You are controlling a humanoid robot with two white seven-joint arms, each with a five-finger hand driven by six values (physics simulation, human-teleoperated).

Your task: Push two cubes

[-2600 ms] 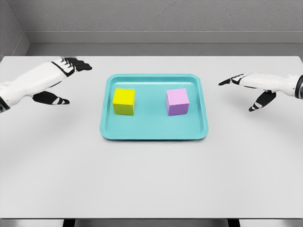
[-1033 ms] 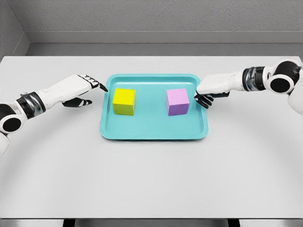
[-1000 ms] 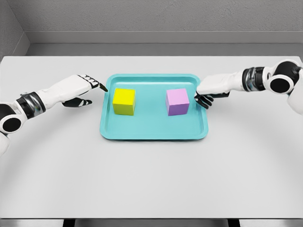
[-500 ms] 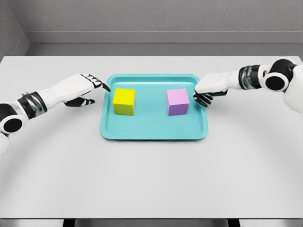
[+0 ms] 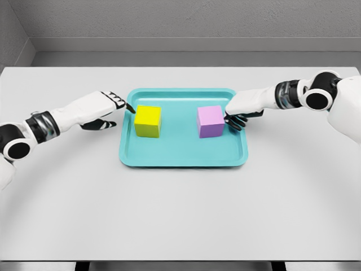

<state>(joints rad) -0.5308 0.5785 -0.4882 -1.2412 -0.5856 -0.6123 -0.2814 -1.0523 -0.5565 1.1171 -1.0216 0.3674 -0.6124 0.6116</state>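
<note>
1. Yellow cube (image 5: 148, 121): plain bright yellow block, flat top lit, front face a shade darker and greener. It sits in the left half of the teal tray (image 5: 183, 160), a little above the frame's centre line.
2. Pink cube (image 5: 211, 121): pale lilac-pink top, deeper purple front face. It sits in the right half of the same tray, level with the yellow one and well apart from it, with bare tray floor between them.
3. Orientation: both cubes stand flat on the tray floor, upright, edges roughly square to the tray's rim. Neither has a long axis to speak of; the faces look equal. The tray's own long side runs left to right across the frame.
4. The tray lies in the middle of the white table (image 5: 180, 214), slightly above centre, with rounded corners and a low raised rim.
5. My left hand (image 5: 107, 107) comes in from the left edge, fingers stretched out flat and holding nothing. The dark fingertips (image 5: 128, 106) reach over the tray's left rim, just beside the yellow cube's upper left edge; I cannot tell whether they touch it.
6. My right hand (image 5: 240, 107) comes in from the right edge, also flat and gripping nothing. Its dark fingers (image 5: 234, 119) lie over the tray's right rim, right at the pink cube's right face; contact looks likely but I cannot confirm it.
</note>
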